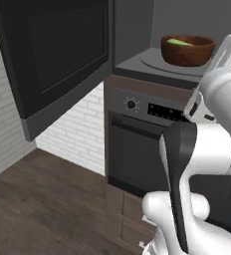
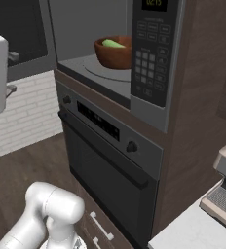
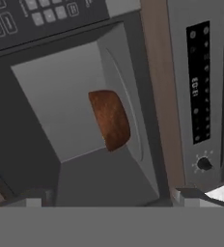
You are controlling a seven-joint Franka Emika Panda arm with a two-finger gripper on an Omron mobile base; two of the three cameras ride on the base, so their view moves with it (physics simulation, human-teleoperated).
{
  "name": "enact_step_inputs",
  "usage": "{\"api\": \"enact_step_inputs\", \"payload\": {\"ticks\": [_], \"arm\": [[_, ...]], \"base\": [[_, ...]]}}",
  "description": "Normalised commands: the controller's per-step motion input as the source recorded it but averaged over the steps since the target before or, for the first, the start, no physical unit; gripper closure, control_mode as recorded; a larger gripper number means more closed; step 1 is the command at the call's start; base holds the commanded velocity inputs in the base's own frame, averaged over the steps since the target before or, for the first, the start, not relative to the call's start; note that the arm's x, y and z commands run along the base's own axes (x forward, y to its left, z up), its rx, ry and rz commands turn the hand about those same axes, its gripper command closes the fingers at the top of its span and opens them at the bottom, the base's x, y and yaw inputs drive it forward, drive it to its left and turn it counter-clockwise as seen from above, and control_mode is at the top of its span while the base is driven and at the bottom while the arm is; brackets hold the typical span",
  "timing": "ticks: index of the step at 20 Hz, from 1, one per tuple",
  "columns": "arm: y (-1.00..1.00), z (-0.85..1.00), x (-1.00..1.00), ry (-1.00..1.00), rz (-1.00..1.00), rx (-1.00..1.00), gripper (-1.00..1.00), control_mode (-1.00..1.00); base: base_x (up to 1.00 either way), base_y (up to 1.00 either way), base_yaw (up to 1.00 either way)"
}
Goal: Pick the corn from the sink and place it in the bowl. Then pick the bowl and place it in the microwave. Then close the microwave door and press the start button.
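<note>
With the wooden bowl (image 3: 109, 119) and corn (image 2: 113, 44) on the microwave (image 2: 156, 48) turntable ahead of the released fingers (image 3: 32, 201), the rigid, hinged microwave door (image 1: 53, 55) probably wants a push near its free edge.

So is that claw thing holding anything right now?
End effector: open, holding nothing; the bowl sits in the microwave.

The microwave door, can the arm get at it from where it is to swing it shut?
Probably yes. The microwave door stands wide open to the left with bare floor below it, and the open gripper holds nothing. The bowl with the corn sits inside the microwave, out of the door's path.
</note>
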Motion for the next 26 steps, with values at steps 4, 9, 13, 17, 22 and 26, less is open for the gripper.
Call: {"api": "enact_step_inputs", "payload": {"ticks": [4,9,13,17,22,26], "arm": [[0.92,-0.08,-0.08,0.00,-0.07,-0.08,-1.00,-1.00],[0.86,-0.31,-0.13,0.00,-0.06,-0.05,-1.00,-1.00],[1.00,-0.34,-0.05,-0.02,-0.10,-0.09,-1.00,-1.00],[0.90,-0.27,-0.16,-0.08,-0.12,-0.11,-1.00,-1.00],[0.80,-0.32,-0.04,0.00,-0.12,-0.12,-1.00,-1.00],[0.99,-0.31,0.26,0.00,-0.19,-0.13,-1.00,-1.00]], "base": [[0.00,0.00,0.00],[0.00,0.00,0.00],[0.00,0.00,0.00],[0.00,0.00,0.00],[0.00,0.00,0.00],[0.00,0.00,0.00]]}}
